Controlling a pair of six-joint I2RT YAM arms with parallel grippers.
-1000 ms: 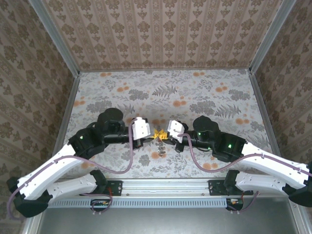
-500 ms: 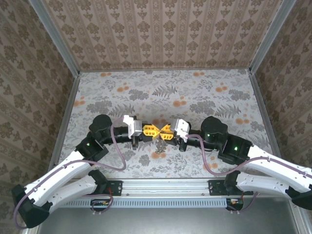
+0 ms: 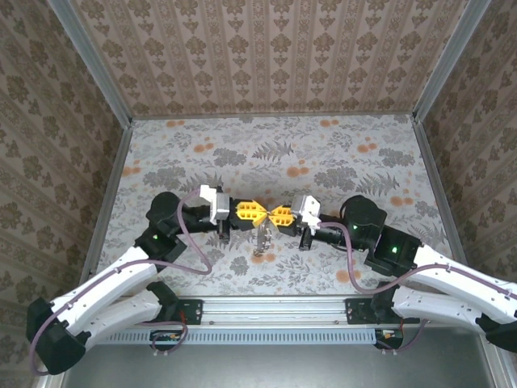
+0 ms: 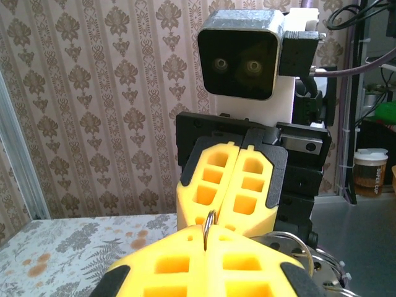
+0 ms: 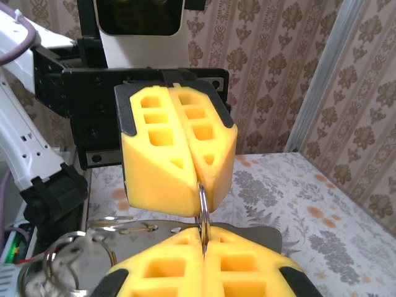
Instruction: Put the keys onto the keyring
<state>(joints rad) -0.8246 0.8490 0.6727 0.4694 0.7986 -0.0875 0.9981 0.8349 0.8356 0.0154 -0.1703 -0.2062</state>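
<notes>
Left claw [image 3: 259, 215]: clenched; its yellow fingers [image 3: 247, 212] pinch one side of the keyring [image 5: 203, 199].
Right claw [image 3: 274, 217]: clenched, tip to tip with the left claw; it pinches the other side of the keyring.
Keyring: a thin metal ring, standing on its edge between the two claws.
Keys [image 3: 261, 239]: a silvery bunch just below the keyring.
Top view: both arms meet at the keyring, over the flowery table [image 3: 339, 162].
Left wrist view: the keyring pokes up from the left claw's shut fingers.
Right wrist view: shiny loops and a flat silver piece, low and left of the keyring.
</notes>
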